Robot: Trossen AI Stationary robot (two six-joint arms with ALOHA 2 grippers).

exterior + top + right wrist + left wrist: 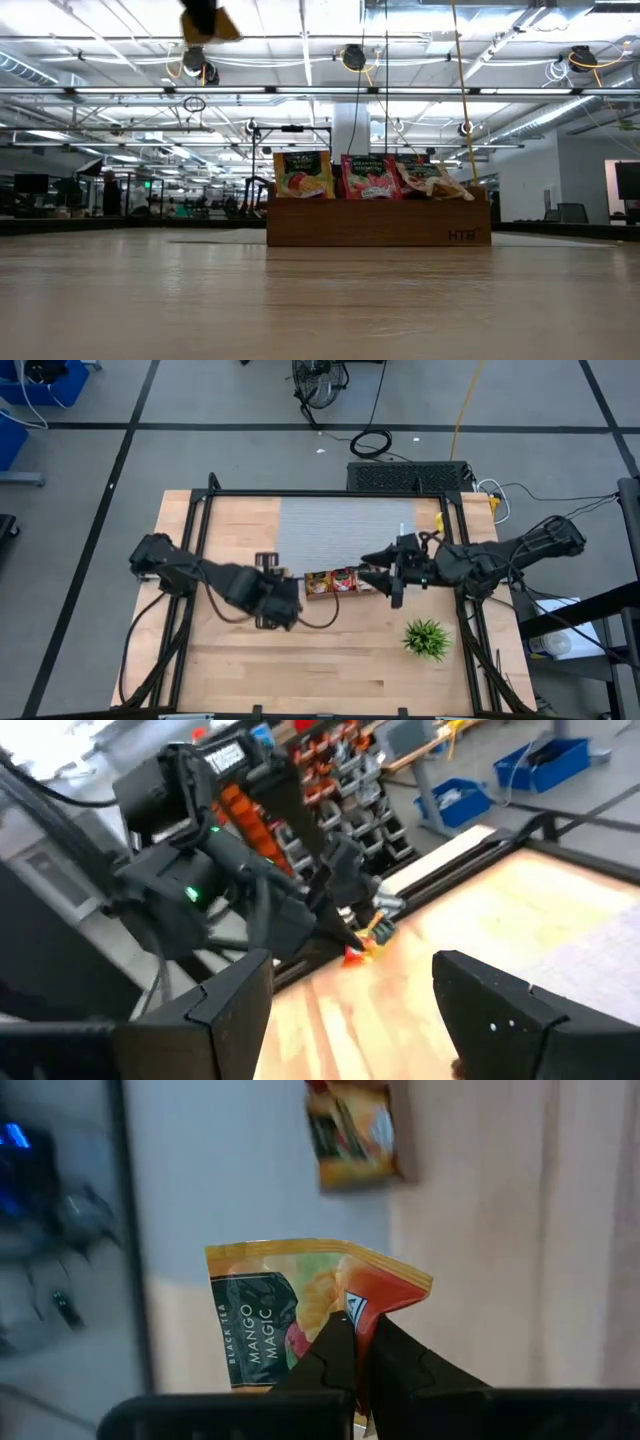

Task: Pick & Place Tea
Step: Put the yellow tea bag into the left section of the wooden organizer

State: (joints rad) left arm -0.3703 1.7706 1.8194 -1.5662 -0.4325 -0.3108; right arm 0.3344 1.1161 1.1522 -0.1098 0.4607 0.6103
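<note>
Two claws hang over the counter (240, 660), and only one is loaded. From overhead, the left claw (285, 603) sits just at nine o'clock of the wooden tray (340, 593), and its wrist camera shows the dark fingers (335, 1355) pinched tight on the lower corner of an orange-yellow mango sachet (300, 1315), which stands up from the grip with its label readable. The sachet is in the air: in the low view it shows as a small yellow scrap (212, 22) high above the counter, well clear of the wood.

From table height the tray already carries sachets standing in a row, a yellow-green one (303, 175), a red one (370, 177) and a paler one leaning at the far end (432, 179).

The right claw (393, 586) waits at three o'clock of the tray with its jaws spread wide and nothing between them.

My reading is that the transport step is in hand: the sachet is gripped and lifted but not yet delivered. The next move calls for carrying it toward three o'clock until it is at the right claw, holding it up so the right jaws close on it, then letting go. With such a shallow corner grip, the sachet could swing or slip on the way.
</note>
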